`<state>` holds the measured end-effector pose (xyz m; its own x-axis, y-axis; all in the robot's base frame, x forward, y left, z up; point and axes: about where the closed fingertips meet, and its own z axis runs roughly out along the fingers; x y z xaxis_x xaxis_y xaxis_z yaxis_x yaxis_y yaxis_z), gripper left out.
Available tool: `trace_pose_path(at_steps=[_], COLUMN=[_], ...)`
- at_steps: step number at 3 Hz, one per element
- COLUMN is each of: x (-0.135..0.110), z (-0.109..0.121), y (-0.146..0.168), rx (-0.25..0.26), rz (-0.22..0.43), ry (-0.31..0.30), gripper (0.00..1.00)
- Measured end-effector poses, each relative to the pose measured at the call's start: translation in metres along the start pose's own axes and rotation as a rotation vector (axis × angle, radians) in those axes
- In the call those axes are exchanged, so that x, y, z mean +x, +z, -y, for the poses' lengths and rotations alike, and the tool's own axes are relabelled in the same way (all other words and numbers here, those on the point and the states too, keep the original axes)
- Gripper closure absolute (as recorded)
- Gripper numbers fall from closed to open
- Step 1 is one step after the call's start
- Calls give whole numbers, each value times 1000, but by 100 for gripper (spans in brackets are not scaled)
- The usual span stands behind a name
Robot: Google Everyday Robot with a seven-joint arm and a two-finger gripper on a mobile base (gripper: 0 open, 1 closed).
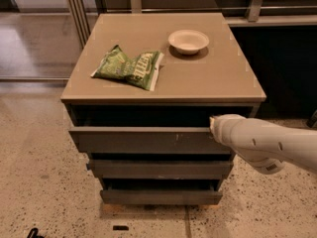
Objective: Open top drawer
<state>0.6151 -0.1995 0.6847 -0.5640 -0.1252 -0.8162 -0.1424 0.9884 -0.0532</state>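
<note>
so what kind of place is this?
Probably an office or lab break area, not a home: speckled polished floor, metal rails behind, a freestanding drawer cabinet with a chip bag and bowl on top. The pincer sits at the top drawer, upper right edge.
</note>
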Motion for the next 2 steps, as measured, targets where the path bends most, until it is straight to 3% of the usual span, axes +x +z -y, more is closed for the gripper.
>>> trace_pose_path(at_steps=[1, 2], x=[24, 24], z=[2, 2], y=[-36, -36], rx=[-40, -40], rz=[-45, -45], ry=[36, 36], gripper=[100, 100])
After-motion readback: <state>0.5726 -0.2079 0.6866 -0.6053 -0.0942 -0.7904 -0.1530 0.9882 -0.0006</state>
